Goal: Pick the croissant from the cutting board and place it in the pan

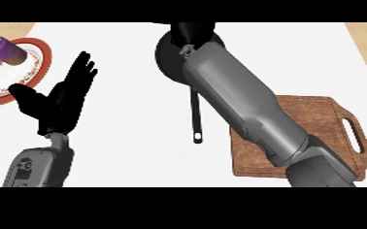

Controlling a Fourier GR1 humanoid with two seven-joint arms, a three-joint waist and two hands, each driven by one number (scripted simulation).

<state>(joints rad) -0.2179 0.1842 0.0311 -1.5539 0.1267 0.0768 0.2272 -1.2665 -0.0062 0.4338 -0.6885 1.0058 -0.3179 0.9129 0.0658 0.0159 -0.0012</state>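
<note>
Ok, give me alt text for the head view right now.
The right forearm stretches from the wooden cutting board over the black pan, its right hand above the pan. The left hand rests open beside a red-rimmed plate. No croissant is visible.

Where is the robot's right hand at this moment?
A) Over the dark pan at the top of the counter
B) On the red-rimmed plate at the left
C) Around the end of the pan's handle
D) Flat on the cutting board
A: the right forearm stretches from the cutting board up to the pan, and the right hand shows over it.
</note>
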